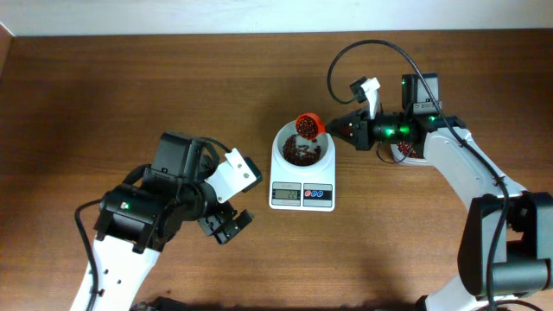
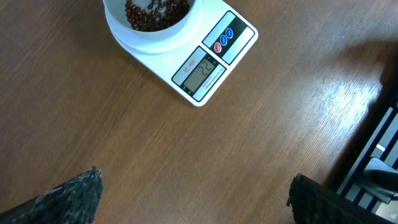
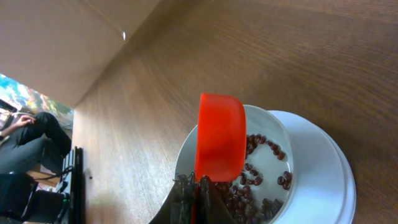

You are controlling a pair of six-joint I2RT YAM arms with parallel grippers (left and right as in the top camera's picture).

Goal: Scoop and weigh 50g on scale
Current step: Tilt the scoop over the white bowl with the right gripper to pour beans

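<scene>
Left wrist view first, and you have the left gripper (image 2: pixel 194 202) nearest: its two dark fingers (image 2: pixel 68 198) sit in the lower corners of the frame, spread wide apart with nothing between them. Beyond them runs bare wooden table (image 2: pixel 124 143). Further up, in the upper middle of the frame, you see one white scale (image 2: pixel 166 61), set at a slant. It has one grey display (image 2: pixel 201 71) with digits too small to read for sure. It also has three round buttons, one red button (image 2: pixel 218 46) and two blue buttons (image 2: pixel 228 33). One round white bowl (image 2: pixel 114 12) stands on the scale, cut off by the top edge. It holds dark red-brown beans (image 2: pixel 155 9), too many to count.

Right wrist view gives you the right gripper (image 3: pixel 194 198) at the bottom edge. It is pressed together on the handle of one orange scoop (image 3: pixel 219 140). The scoop's cup hangs over the left rim of the bowl, its back toward the camera, and the beans lie scattered on the bowl's floor beyond it.

Overhead, you can count two arms. The left gripper is in the lower left of the frame, well apart from the scale at centre. The scoop, with beans showing in its cup, is at the bowl's upper rim. One clear tub (image 1: pixel 404 154) with beans in it lies at the right, mostly hidden under the right arm.
</scene>
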